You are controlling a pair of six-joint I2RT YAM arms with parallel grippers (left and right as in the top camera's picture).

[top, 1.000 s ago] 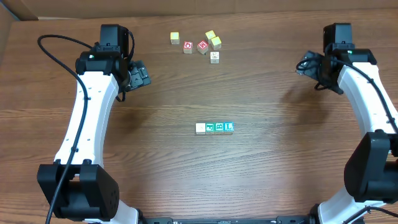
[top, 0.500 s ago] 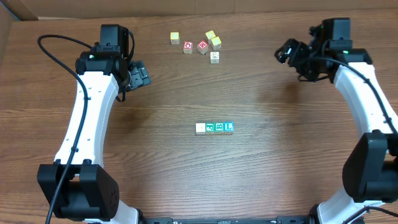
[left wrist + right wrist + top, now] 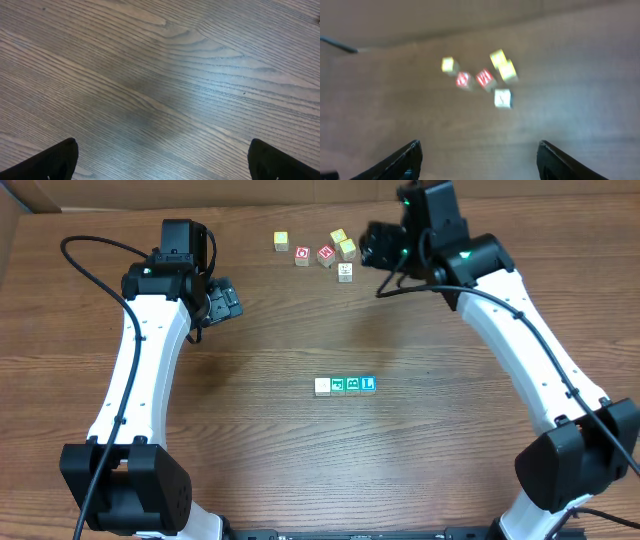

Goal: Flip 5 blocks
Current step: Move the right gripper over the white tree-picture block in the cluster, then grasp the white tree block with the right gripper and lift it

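Right black two-finger gripper (image 3: pixel 372 245): jaws parted, holding nothing. Just ahead of its fingers we find a small white printed cube (image 3: pixel 345 271), near plain yellow cubes (image 3: pixel 347 248) and red-faced cubes (image 3: pixel 326 254). Well back from it lies a row of one white and three teal printed cubes (image 3: pixel 345 385). Left gripper (image 3: pixel 222 302): spread wide, empty, above the brown wood-grain table (image 3: pixel 160 75).

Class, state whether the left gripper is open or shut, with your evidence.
Open: the left gripper has fingertips far apart, nothing between them.
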